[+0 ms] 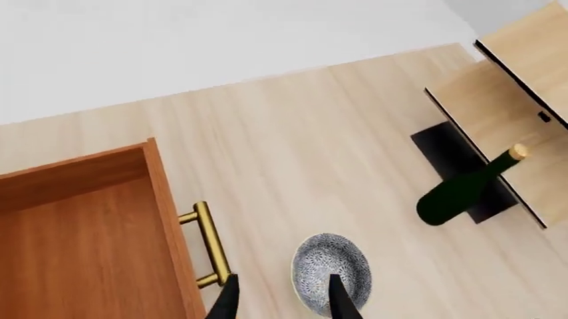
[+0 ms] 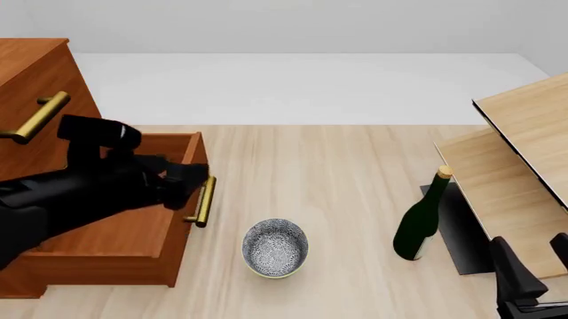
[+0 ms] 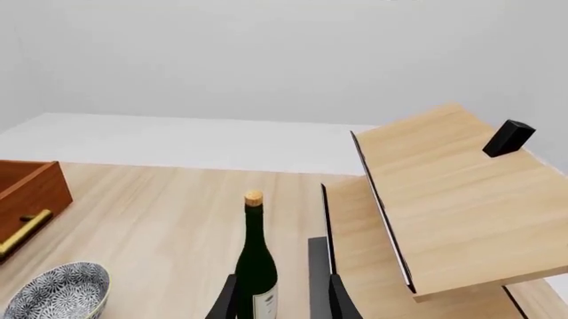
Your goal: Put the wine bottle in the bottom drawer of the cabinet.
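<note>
- Left tool (image 1: 282,298) hangs with fingers spread, beside the bottom drawer (image 2: 133,229), which we see pulled out.
- Right tool (image 3: 282,299) is released, apart from the wine bottle (image 2: 421,218).
- We find the bottle upright on the surface (image 2: 337,179), right of the bowl (image 2: 275,247).

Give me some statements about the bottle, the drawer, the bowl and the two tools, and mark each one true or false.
1. The bottle stands upright on the table. True.
2. The bottom drawer is shut. False: it is pulled out and open.
3. The bowl sits inside the drawer. False: it is on the table, between drawer and bottle.
4. The right tool holds the bottle. False: its fingers are open, the bottle just ahead of them and not gripped.
5. The left tool is open and holds nothing. True.
</note>
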### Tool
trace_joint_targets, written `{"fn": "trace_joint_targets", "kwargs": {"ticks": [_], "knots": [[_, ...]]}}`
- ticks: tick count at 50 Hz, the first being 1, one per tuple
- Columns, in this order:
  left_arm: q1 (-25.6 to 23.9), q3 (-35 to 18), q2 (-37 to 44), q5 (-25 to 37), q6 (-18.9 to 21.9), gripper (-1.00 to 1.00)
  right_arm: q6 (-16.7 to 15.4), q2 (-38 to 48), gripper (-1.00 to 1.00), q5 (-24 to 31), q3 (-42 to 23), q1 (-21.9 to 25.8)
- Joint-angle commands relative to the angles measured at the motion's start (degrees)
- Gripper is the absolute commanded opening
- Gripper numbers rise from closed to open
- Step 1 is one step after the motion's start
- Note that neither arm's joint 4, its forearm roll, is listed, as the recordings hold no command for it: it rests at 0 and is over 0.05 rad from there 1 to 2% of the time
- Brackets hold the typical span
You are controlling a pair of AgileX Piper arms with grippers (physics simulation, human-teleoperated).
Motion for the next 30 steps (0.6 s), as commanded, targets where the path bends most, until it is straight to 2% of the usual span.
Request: {"fn": "trace_joint_targets", "kwargs": {"ticks": [1,9,13,15,20,22,28,30], "knots": [[-4.22,-4.02,-0.14,-0.17,0.6,1.0,-0.01,0.0,1.0,0.02,-0.32,-0.04],[-6.64,-6.9,1.63,-2.07,1.11,1.0,-0.06,0.0,1.0,0.2,-0.68,-0.07],[-8.02,-8.04,3.35,-3.53,3.18,1.0,-0.11,0.0,1.0,0.31,-0.84,-0.27],[-8.45,-8.35,3.07,-4.44,2.31,1.0,-0.06,0.0,1.0,0.45,-0.99,-0.23],[-10.39,-8.24,3.39,-7.43,5.88,1.0,-0.17,0.03,1.0,0.76,-1.46,-0.51],[-10.57,-7.79,3.3,-9.47,5.98,1.0,-0.15,0.02,1.0,0.85,-1.66,-0.52],[-14.34,-8.08,4.03,-13.01,10.14,1.0,-0.22,0.02,1.0,0.94,-1.85,-0.43],[-14.82,-8.18,3.67,-14.2,8.08,1.0,-0.2,0.02,1.0,1.14,-2.16,-0.45]]}}
